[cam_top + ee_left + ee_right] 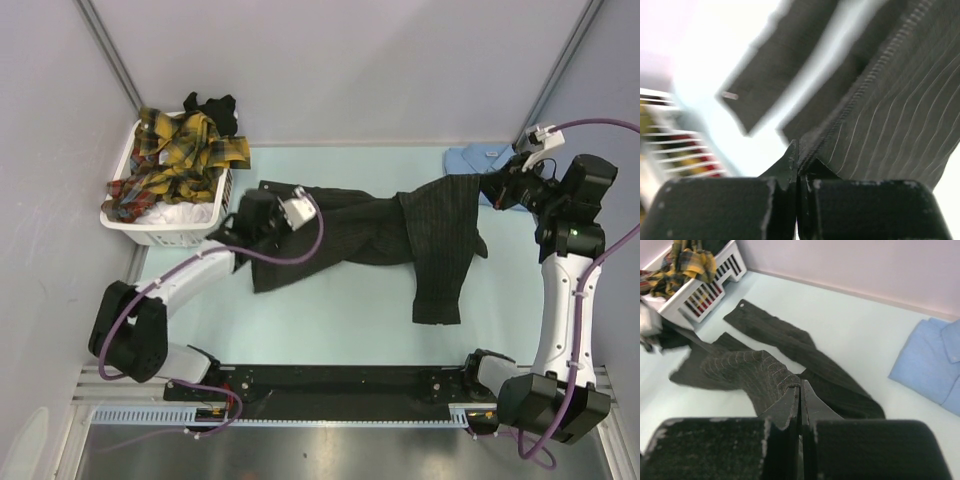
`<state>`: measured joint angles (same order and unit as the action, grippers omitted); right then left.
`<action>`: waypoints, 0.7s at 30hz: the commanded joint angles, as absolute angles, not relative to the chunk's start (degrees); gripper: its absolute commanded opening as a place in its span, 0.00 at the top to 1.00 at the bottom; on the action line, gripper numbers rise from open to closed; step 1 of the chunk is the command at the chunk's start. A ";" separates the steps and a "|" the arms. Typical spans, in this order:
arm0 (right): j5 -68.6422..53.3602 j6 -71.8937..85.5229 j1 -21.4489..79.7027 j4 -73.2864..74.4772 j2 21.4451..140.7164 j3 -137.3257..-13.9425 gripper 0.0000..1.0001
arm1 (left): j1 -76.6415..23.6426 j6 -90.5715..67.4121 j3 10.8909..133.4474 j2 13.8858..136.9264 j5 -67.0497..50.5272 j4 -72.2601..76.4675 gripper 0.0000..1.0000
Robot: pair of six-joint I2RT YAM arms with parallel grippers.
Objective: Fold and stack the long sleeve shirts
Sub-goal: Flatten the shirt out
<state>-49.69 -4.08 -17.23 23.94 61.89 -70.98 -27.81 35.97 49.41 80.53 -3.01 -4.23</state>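
Two claws are pinched onto one garment, the charcoal pinstriped shirt [380,225], which sprawls across the middle of the pale green counter [330,320]. The left claw [798,161] has its jaws pressed together on a stitched edge at the shirt's left end. In its wrist view the cloth is wedged between the tips and the striped fabric runs up and away to the right. The right claw [800,387] is likewise clamped, with a bunched fold of the same shirt caught between its closed jaws. Seen from above, that end of the shirt rises off the counter toward the claw near the far right corner, and a panel hangs from it and trails toward the near edge. Between the two grips the shirt lies crumpled rather than flat. One sleeve stretches along the counter toward the far left, its cuff with a pale button lying near the white laundry basket [160,232]. The basket sits at the far left corner, close to the shirt's left end, and holds the yellow-red plaid shirts [180,155] heaped over its rim, with a dark cloth [215,105] at the back of the pile. A light blue shirt [475,160] lies folded at the far right of the counter, collar visible, just behind the right claw.
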 commanded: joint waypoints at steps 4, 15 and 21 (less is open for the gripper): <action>-41.85 -1.50 -14.07 6.00 68.37 -72.32 1.00 | -19.69 40.07 74.50 80.24 -15.11 -27.84 1.00; -33.23 3.60 -10.90 -5.62 79.37 -93.07 1.00 | -18.63 42.63 106.06 87.98 -6.94 -36.99 1.00; -25.68 5.36 -13.26 -11.42 71.13 -94.40 1.00 | -18.63 40.17 108.81 81.66 -8.70 -31.22 1.00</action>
<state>-34.61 3.97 -10.66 -1.83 78.81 -91.64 -19.49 40.99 106.43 88.05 -8.95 -33.63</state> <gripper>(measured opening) 0.010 0.007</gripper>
